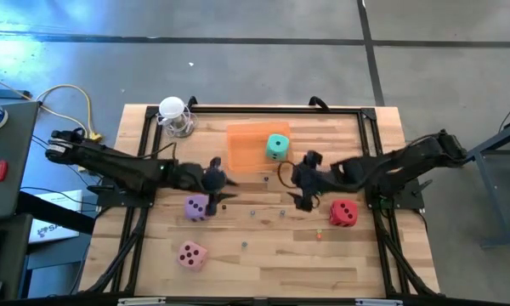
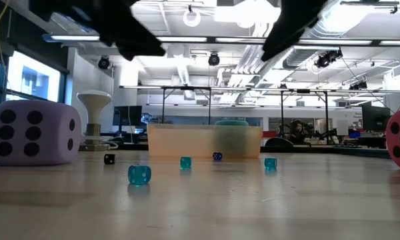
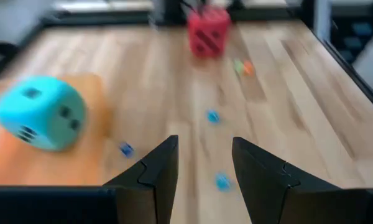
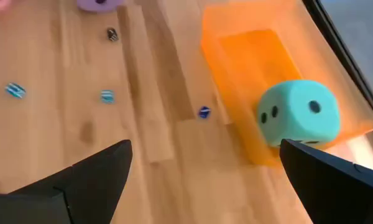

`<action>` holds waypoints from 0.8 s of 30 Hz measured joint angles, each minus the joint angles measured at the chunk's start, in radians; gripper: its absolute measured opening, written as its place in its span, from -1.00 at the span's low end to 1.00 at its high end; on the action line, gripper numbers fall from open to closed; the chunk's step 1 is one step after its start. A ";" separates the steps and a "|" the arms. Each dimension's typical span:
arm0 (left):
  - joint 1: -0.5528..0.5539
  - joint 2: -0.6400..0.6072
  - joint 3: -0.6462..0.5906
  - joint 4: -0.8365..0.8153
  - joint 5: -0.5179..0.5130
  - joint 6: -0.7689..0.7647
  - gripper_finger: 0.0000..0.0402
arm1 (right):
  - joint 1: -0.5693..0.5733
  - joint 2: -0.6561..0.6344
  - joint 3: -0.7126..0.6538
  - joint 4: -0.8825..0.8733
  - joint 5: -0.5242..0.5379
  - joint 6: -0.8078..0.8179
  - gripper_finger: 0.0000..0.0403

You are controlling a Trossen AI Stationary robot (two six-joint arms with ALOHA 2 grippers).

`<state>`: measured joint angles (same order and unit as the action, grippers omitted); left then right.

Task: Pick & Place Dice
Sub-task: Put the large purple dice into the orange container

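Seen from overhead, the teal die (image 1: 277,145) sits in the orange tray (image 1: 246,144) near the desk's (image 1: 263,255) far edge. Both wrist views show empty pincers: left pincer (image 3: 202,163) fingers partly apart, right pincer (image 4: 205,163) wide apart.

Both dark six-joint arms reach in from the sides of the desk toward its middle, each stretched low and nearly level. The left arm's two-finger gripper (image 1: 218,178) holds its jaws partly apart, gripping nothing. The right arm's two-finger gripper (image 1: 303,178) faces it across a short space, its jaws spread wide and likewise empty.
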<state>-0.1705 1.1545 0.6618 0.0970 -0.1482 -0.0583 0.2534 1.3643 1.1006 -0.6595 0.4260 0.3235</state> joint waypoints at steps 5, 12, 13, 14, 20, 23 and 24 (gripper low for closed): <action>-0.094 0.027 0.000 -0.098 0.000 -0.053 -0.28 | 0.148 -0.001 -0.058 0.087 0.116 0.116 0.99; -0.148 0.106 0.000 -0.103 -0.001 -0.098 -0.28 | 0.251 0.000 -0.198 0.390 0.254 0.030 0.99; -0.149 0.115 0.000 -0.103 -0.001 -0.098 -0.28 | 0.253 0.000 -0.213 0.428 0.248 0.014 0.99; -0.150 0.124 0.000 -0.103 -0.001 -0.099 -0.28 | 0.252 0.000 -0.227 0.462 0.239 0.002 0.99; -0.158 0.150 0.000 -0.106 -0.005 -0.110 -0.28 | 0.240 0.000 -0.283 0.583 0.134 -0.020 0.99; -0.175 0.144 0.000 -0.112 -0.003 -0.154 -0.28 | 0.235 0.000 -0.286 0.578 0.118 -0.038 0.99; -0.180 0.141 0.000 -0.115 -0.003 -0.172 -0.28 | 0.235 0.000 -0.286 0.579 0.119 -0.039 0.99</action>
<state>-0.3506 1.2952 0.6617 -0.0182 -0.1511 -0.2306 0.4885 1.3647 0.8150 -0.0809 0.5455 0.2848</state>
